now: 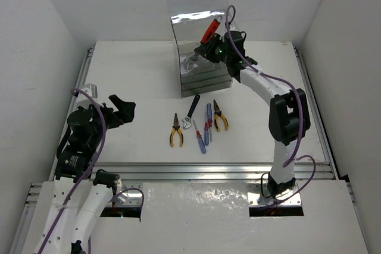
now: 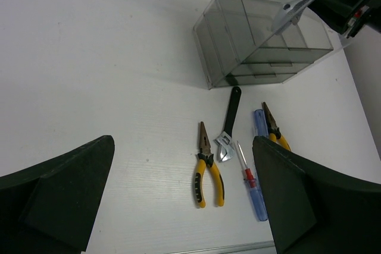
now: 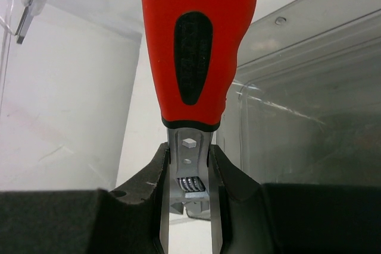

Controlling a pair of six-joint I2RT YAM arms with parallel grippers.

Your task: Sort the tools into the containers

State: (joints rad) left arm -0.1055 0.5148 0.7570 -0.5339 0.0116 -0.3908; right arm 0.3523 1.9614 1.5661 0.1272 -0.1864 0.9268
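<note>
The right gripper is clamping the red-handled adjustable wrench by its silver shank, the fingers pressing on either side just beside the knurled adjuster; the red handle is sticking out past the fingertips, tilted upward in the overhead view; the gripper is holding the wrench in the air over the middle of the smoky clear container, above its stacked trays and beside its tall transparent top; the left gripper is hanging with its fingers wide apart and holding nothing, well to the left of the tools on the table; there, in a close row in front of the container, are lying yellow-handled pliers, a black-handled wrench, a red screwdriver, a blue screwdriver and a second pair of yellow pliers.
</note>
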